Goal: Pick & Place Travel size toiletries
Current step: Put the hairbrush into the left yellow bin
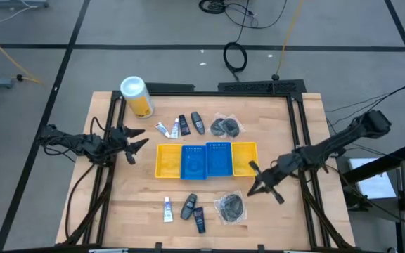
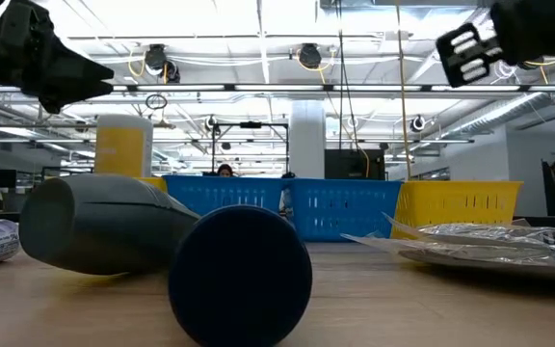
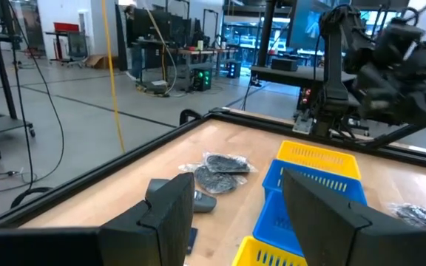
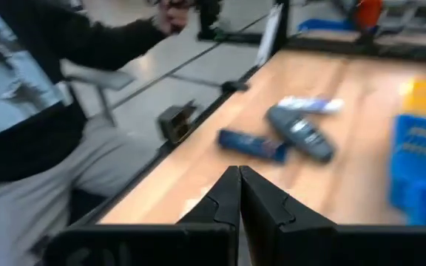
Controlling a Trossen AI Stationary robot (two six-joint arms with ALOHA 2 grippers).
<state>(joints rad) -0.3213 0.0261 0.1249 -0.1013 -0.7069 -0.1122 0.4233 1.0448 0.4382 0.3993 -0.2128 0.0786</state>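
Note:
The travel size toiletries lie in two groups. Beyond the bins: two white tubes [image 1: 162,129], a dark bottle [image 1: 180,126], a grey oval piece [image 1: 197,122] and a clear packet [image 1: 225,126]. Near the front edge: a white tube [image 1: 167,209], a grey oval piece [image 1: 189,206], a navy bottle [image 1: 199,219] and a packet [image 1: 230,207]. My left gripper [image 1: 141,138] hangs open at the table's left, level, with nothing between its fingers [image 3: 172,214]. My right gripper [image 1: 253,190] is shut on nothing, above the table, right of the near packet.
A row of yellow [image 1: 167,160], blue [image 1: 206,160] and yellow [image 1: 245,157] bins stands at the table's middle. A yellow canister with a white lid [image 1: 137,96] stands at the far left. A person in a dark shirt [image 4: 28,81] is beside the table's near edge.

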